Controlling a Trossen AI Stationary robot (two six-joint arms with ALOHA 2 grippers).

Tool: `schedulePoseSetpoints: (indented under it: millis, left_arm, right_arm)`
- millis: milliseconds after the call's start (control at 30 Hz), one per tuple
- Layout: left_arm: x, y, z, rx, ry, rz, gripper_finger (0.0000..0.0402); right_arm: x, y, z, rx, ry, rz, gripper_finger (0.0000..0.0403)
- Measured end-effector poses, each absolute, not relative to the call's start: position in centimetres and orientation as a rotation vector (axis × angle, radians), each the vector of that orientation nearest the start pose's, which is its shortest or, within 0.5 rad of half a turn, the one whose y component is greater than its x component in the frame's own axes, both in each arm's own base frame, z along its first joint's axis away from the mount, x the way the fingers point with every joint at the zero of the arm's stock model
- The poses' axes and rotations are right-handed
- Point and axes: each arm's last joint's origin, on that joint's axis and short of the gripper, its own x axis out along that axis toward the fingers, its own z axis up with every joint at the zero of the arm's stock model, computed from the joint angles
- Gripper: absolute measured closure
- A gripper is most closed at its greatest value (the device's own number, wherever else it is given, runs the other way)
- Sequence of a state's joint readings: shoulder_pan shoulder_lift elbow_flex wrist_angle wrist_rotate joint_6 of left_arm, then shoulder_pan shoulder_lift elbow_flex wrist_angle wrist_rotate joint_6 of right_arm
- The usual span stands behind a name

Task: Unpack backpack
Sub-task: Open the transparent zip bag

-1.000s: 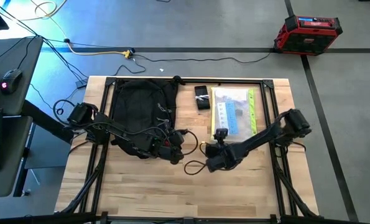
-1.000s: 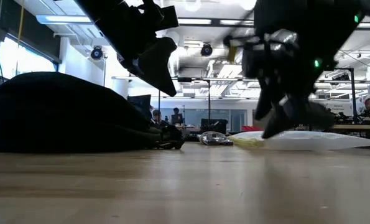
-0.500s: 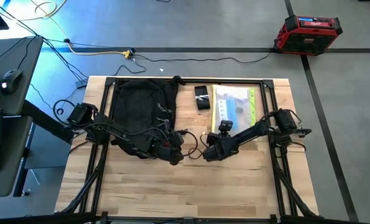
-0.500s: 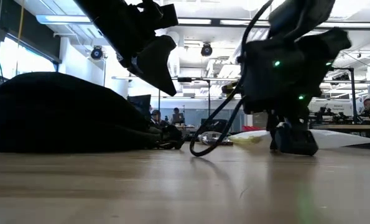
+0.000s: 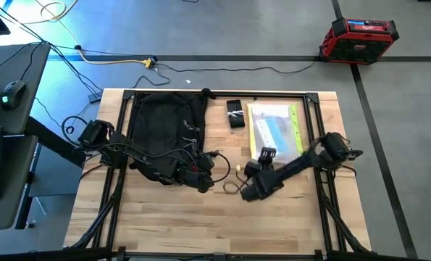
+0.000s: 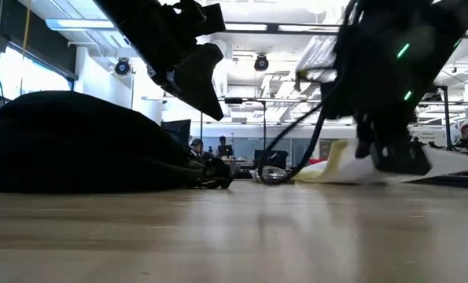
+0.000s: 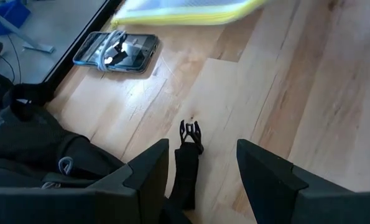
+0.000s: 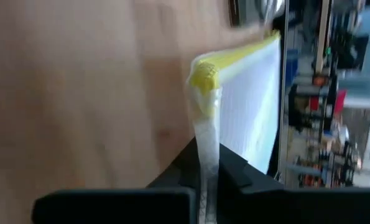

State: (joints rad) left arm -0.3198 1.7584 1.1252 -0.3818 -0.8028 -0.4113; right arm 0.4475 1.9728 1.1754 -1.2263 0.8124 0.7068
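Near edge of the wooden table (image 5: 164,225) bare planks. A bit further in, right claw (image 5: 250,190) clamped shut on a corner of the clear pouch with the yellow-green edge (image 5: 275,132), fingers (image 8: 231,168) pinching the yellow corner so that end is lifted off the wood. Looks the same in the low view, pouch (image 6: 351,161) tilted up at the near end with the rest lying flat behind. Thin black cable (image 5: 233,181) of the right arm hanging in a loop just beside that claw.

Left claw (image 5: 204,180) roughly level with it, spread fairly wide, nothing between the fingers (image 7: 148,171), hanging above the table right at the front end of the backpack (image 5: 164,134). One black strap with a small buckle (image 7: 190,134) lying on the wood under the gap.

Backpack itself lying flat on the left half of the table, reaching to the far edge, a big dark mound in the low view (image 6: 76,141).

Farther back, a phone (image 5: 235,113) flat on the wood between backpack and pouch, near the far edge. Beyond the table, a red case (image 5: 358,38) on the floor.
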Motion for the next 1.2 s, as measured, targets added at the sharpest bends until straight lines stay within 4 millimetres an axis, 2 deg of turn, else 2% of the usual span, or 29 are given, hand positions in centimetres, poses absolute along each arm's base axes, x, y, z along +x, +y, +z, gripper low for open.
schedulePoseSetpoints:
  millis: [167,367,433,533,667,767,867,967,1100,1200]
  left_arm:
    - [34.1,-10.2,19.6,0.223,0.693,0.543,0.0234]
    - [34.8,-12.1,20.5,0.265,0.608,0.391,0.0234]
    - [35.4,-12.5,20.3,0.262,0.578,0.331,0.0234]
    - [36.5,-13.1,19.1,0.275,0.564,0.176,0.0234]
    - [38.1,-14.2,16.2,0.317,0.544,-0.075,0.0234]
    - [38.8,-14.6,14.0,0.462,0.527,-0.133,0.0234]
    - [39.2,-14.5,12.7,0.648,0.523,-0.099,0.0234]
    - [39.5,-14.2,12.5,0.747,0.544,-0.005,0.0228]
    - [40.5,-12.9,12.4,0.758,0.554,0.030,0.0214]
    - [41.3,-11.0,11.2,0.745,0.620,0.053,0.0209]
  right_arm:
    - [26.5,17.4,15.8,-0.672,1.263,-0.600,0.0403]
    - [23.1,25.0,18.1,-0.525,1.135,-0.408,0.0403]
    - [21.8,27.1,18.8,-0.460,1.076,-0.363,0.0403]
    - [19.8,29.3,19.5,-0.403,0.956,-0.341,0.0403]
    - [17.5,30.8,19.8,-0.357,0.757,-0.352,0.0403]
    - [16.5,31.4,19.9,-0.321,0.672,-0.350,0.0403]
    - [16.0,31.7,19.9,-0.296,0.658,-0.345,0.0403]
    - [15.9,31.8,19.9,-0.280,0.654,-0.344,0.0403]
    - [16.1,31.7,19.9,-0.276,0.653,-0.348,0.0403]
    - [16.2,31.6,19.9,-0.275,0.654,-0.352,0.0403]
